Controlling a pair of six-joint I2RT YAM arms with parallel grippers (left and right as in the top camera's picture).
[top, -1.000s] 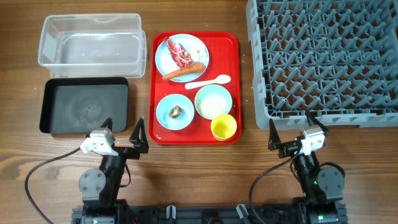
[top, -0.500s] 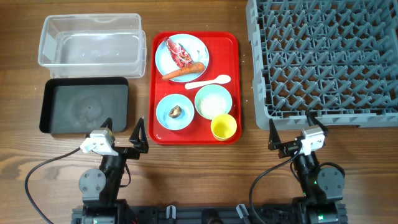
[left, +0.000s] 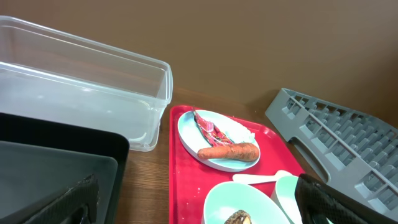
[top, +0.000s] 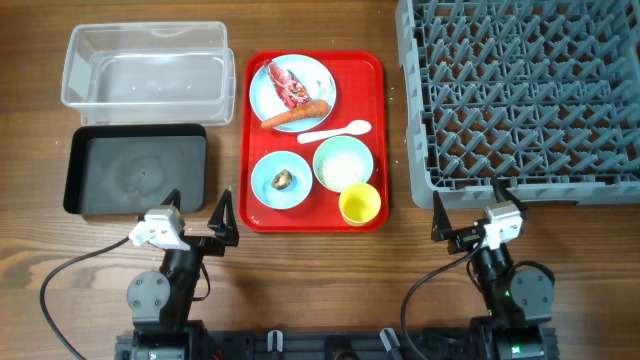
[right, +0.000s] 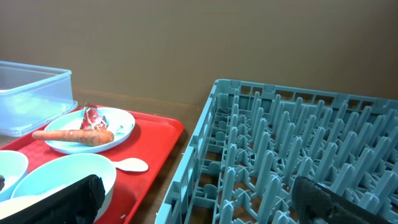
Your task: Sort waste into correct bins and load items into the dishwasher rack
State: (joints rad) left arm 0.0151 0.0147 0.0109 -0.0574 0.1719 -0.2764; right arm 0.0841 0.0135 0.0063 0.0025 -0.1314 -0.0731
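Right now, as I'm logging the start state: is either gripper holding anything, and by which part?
Nothing is held. The left gripper and right gripper both stand open and empty, clear of the flat red plastic tray.

No text, label, brand, number or sign can be read in any of the views. Some lighter marks are seen on the red crinkled wrapper (top: 290, 85), but they are too small and blurred to be made out as lettering.
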